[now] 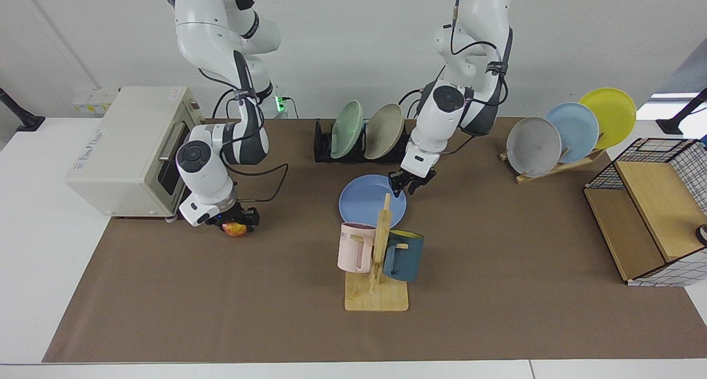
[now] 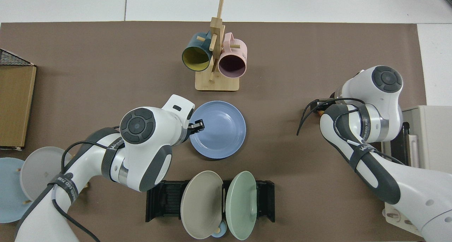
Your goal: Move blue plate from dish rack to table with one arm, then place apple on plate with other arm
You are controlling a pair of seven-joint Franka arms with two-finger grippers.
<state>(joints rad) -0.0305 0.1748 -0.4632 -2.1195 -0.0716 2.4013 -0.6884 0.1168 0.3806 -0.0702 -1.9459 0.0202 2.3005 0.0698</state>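
You see a periwinkle-blue plate (image 1: 369, 201) on the brown mat (image 1: 221, 301), a red-and-yellow apple (image 1: 236, 229) at nine o'clock, and green (image 1: 346, 129) and beige (image 1: 383, 131) plates in the black rack (image 1: 323, 141) at twelve.

The blue plate (image 1: 369, 201) looks like smooth matt plastic, lying on the table's (image 1: 497, 312) dull brown mat near its middle. The dish rack (image 1: 323, 141) at the back edge is black slotted plastic. The mug tree (image 1: 377, 290) is pale bare wood. Both arms' shells are glossy white plastic with grey joints.
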